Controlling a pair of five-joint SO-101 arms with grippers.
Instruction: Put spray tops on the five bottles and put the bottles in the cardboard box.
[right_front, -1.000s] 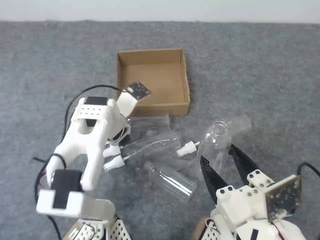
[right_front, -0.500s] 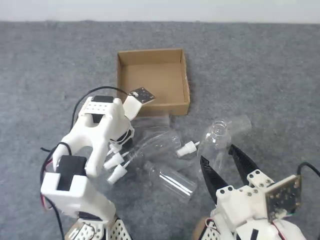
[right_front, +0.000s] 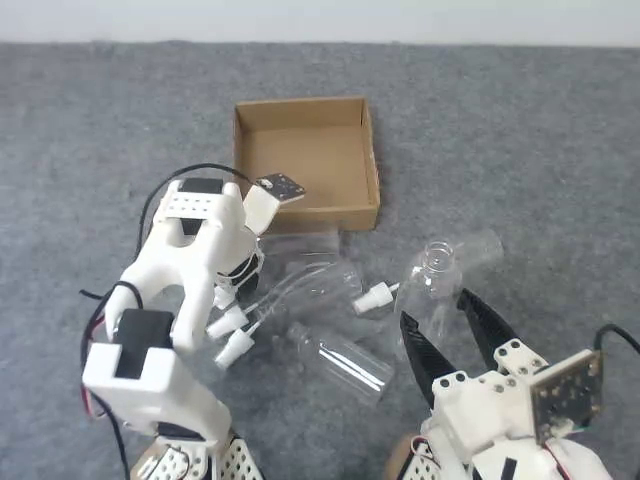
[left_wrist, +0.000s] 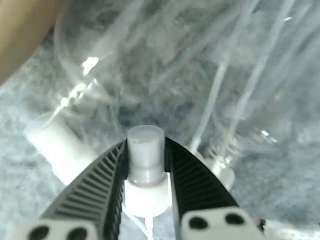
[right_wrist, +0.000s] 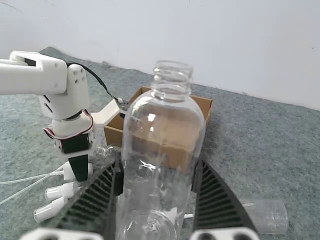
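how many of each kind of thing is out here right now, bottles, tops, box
clear bottle: 5, one upright in the right tool
white spray top: 5 that I can make out, one in the left tool
cardboard box: 1
total: 11

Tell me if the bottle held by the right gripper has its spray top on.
Off. The bottle stands upright in the right gripper with its threaded neck bare and open.

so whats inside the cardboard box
Only bare brown floor shows in the cardboard box, nothing lying on it. The left arm's camera board covers a patch by its front wall.
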